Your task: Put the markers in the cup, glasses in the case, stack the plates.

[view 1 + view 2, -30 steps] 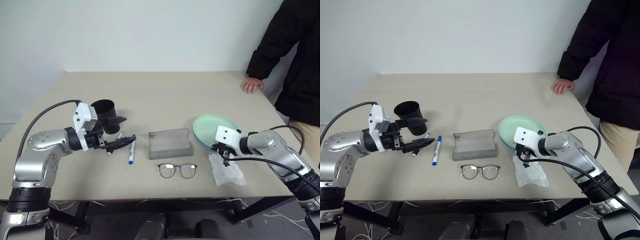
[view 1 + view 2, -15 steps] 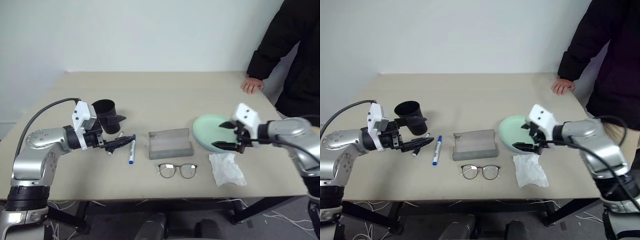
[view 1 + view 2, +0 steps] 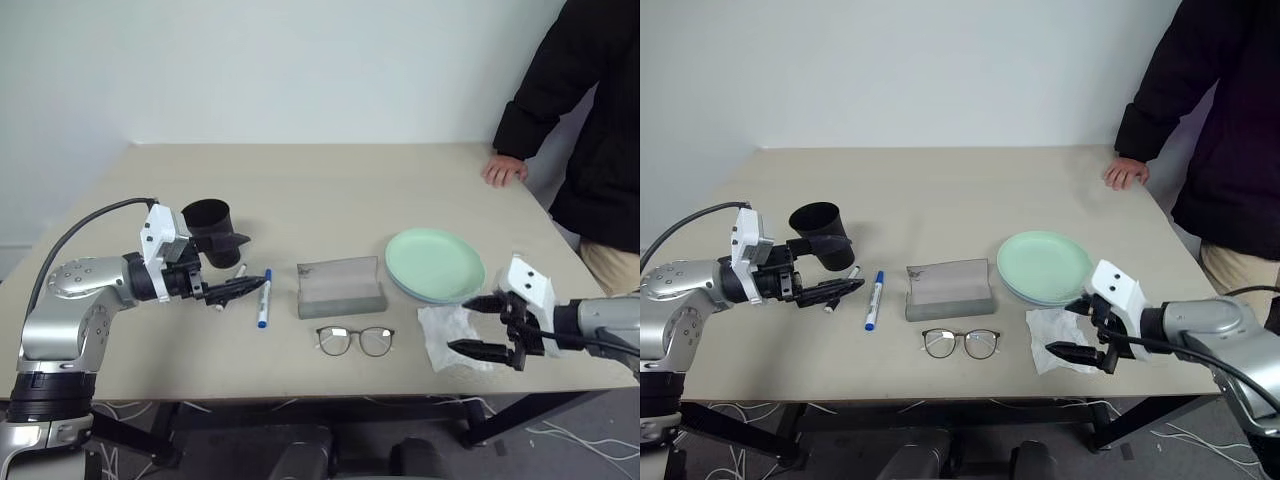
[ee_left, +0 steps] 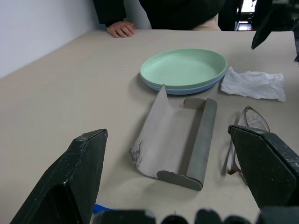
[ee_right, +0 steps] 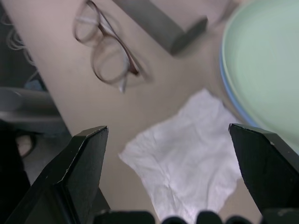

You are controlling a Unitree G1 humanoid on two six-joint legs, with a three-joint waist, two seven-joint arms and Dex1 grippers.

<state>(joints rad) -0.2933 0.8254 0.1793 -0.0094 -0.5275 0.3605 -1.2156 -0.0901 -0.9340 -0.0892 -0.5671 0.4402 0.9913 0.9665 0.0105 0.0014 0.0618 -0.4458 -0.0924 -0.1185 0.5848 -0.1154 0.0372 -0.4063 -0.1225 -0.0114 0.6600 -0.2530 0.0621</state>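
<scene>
Glasses (image 3: 355, 341): thin, fragile; grip at the bridge.
Markers (image 3: 263, 297): light, probably slippery.
Right gripper (image 3: 483, 325): wide, empty.
Left gripper (image 3: 246, 285): wide, empty.

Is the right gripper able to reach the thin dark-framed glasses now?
Probably yes: the open right gripper hovers over the crumpled white tissue, and bare table separates it from the glasses.

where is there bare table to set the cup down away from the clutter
The wide far stretch of table, behind the black cup, grey case and stacked plates, up to the person's hand. The near edge is crowded: markers, glasses, tissue.
</scene>
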